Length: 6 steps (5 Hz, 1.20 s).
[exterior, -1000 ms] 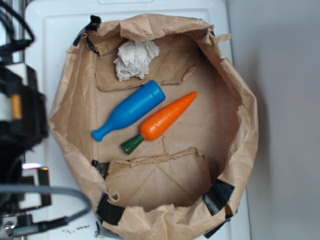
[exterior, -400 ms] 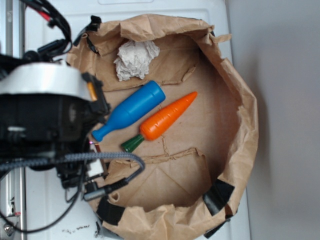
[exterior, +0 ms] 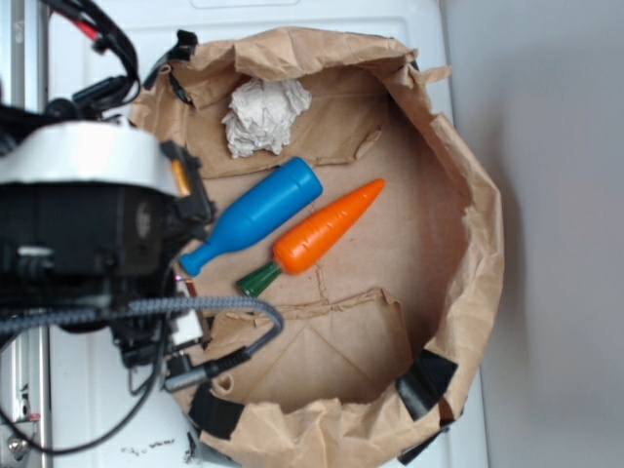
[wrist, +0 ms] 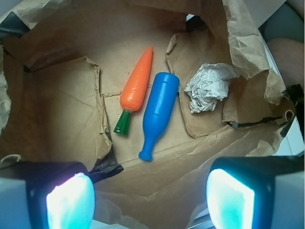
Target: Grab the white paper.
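Brown paper bag [wrist: 57, 119] stands open as the landmark. Above its near edge the gripper [wrist: 147, 200] hovers, jaws wide and empty. Inside it lie an orange carrot [wrist: 137, 88], then a blue bottle [wrist: 158, 109], then the white paper [wrist: 208, 87] near its right wall.

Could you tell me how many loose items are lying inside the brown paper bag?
3: the white paper by the bag's wall, the blue bottle mid-floor, the carrot alongside it. Nothing appears hidden.
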{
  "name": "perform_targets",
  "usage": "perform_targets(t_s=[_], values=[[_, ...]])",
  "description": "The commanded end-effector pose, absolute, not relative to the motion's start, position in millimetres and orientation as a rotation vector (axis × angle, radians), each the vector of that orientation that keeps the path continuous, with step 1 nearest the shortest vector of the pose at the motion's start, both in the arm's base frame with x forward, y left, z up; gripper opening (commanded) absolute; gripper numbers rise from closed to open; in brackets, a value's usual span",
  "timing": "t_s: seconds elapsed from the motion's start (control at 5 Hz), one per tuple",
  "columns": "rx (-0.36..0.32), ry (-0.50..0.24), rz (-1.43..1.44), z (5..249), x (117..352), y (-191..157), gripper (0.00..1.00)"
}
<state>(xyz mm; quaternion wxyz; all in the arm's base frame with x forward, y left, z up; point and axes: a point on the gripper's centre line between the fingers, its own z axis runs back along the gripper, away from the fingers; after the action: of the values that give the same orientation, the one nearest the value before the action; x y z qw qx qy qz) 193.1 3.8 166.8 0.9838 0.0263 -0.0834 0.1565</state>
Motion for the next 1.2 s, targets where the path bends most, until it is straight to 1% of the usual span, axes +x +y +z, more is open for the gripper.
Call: perform_targets(t_s=[0.0,0.2,0.4,0.6,0.8,1.0], values=[[0.041,-0.191,0.405,165,216,9,1.00],[0.027,-0.195,0.487,158,235,15,1.00],[0.004,-0.249,0.713,151,241,22,1.00],[0.022,-0.294,0.944,144,236,32,1.00],[0.067,-0.256,1.091,129,247,49,1.00],[0.196,-0.123,1.214,116,237,58,1.00]])
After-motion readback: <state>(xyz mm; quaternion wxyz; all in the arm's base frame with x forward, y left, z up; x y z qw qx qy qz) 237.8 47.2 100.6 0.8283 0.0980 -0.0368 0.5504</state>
